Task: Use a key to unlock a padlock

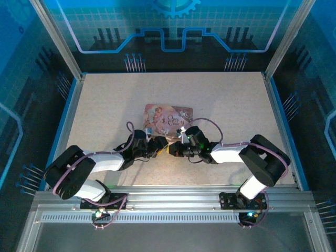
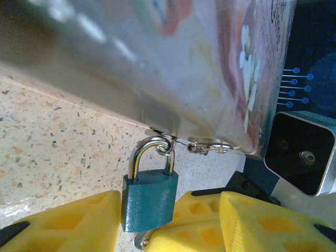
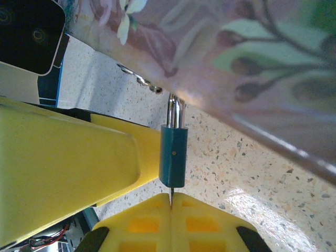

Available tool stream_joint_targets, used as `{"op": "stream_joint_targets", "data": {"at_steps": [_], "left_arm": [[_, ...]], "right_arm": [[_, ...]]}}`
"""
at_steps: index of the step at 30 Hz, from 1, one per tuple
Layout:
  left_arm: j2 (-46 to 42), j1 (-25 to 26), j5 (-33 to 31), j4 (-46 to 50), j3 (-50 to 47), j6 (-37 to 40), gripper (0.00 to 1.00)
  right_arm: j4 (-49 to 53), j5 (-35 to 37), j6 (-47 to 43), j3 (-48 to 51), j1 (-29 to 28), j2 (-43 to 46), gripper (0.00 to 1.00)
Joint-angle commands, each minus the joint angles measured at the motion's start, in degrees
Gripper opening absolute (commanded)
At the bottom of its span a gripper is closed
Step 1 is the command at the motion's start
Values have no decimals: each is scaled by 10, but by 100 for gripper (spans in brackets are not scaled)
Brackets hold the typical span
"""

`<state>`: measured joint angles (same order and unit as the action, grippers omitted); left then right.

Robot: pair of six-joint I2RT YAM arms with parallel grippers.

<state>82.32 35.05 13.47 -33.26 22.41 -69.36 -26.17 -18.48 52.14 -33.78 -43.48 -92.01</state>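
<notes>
Left gripper (image 1: 160,147), jaws apart, touches one side of the padlock (image 2: 149,202); right gripper (image 3: 171,207) is pinched together on the key (image 3: 171,192). Padlock hangs from the pink box (image 1: 169,116) between both grippers: rigid, slick, probably swings, best steadied by its flat body. Key, thin and likely bendable, meets its base.
</notes>
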Motion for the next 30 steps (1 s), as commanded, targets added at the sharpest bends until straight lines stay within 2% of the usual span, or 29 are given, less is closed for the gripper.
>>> {"op": "stream_joint_targets", "data": {"at_steps": [1, 16, 22, 30], "left_arm": [[7, 4, 2, 69, -2, -30, 54], [16, 6, -7, 52, -14, -49, 53], [27, 7, 0, 15, -16, -61, 41], [29, 8, -6, 5, -19, -64, 17]], "right_arm": [[-15, -27, 6, -14, -7, -4, 0], [-32, -26, 25, -11, -7, -1, 0], [-50, -34, 40, -8, -6, -9, 0], [-55, -29, 47, 1, -2, -2, 0]]}}
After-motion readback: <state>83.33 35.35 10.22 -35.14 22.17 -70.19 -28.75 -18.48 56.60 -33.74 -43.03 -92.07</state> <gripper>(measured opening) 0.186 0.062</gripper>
